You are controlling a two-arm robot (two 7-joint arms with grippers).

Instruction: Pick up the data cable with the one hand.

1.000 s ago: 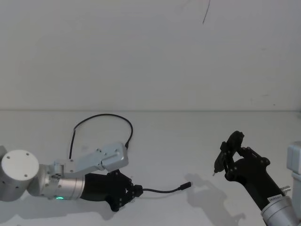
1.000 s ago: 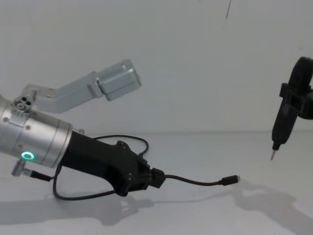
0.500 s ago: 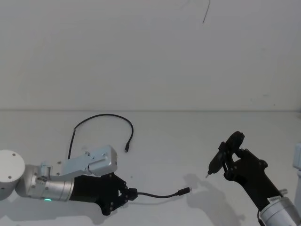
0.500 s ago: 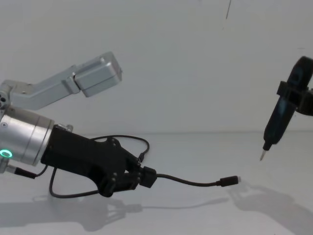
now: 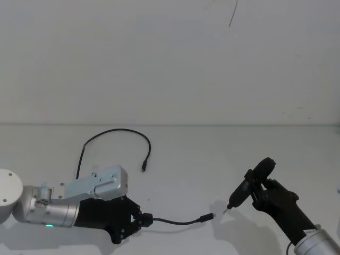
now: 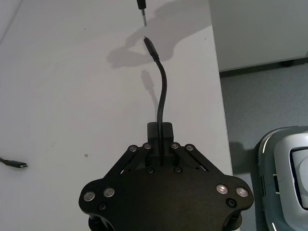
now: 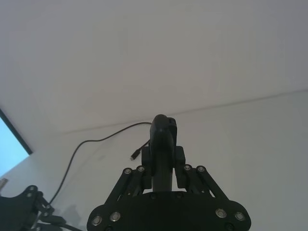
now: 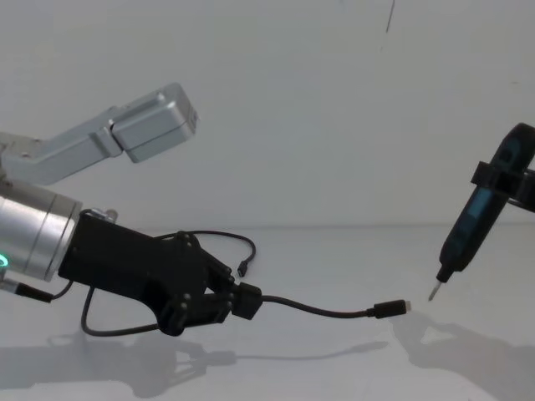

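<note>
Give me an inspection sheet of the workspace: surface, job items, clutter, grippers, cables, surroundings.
Surface: white table.
Job's things: data cable clamped near one end by the left gripper; that end's plug juts out, off the table.
Clutter: nothing seen.
Grippers: left gripper shut on the data cable, low over the table; right gripper shut on a pen-like tool, tip close to that plug.
Cables: data cable's remainder loops on the table.
Surroundings: white wall; grey floor.
</note>
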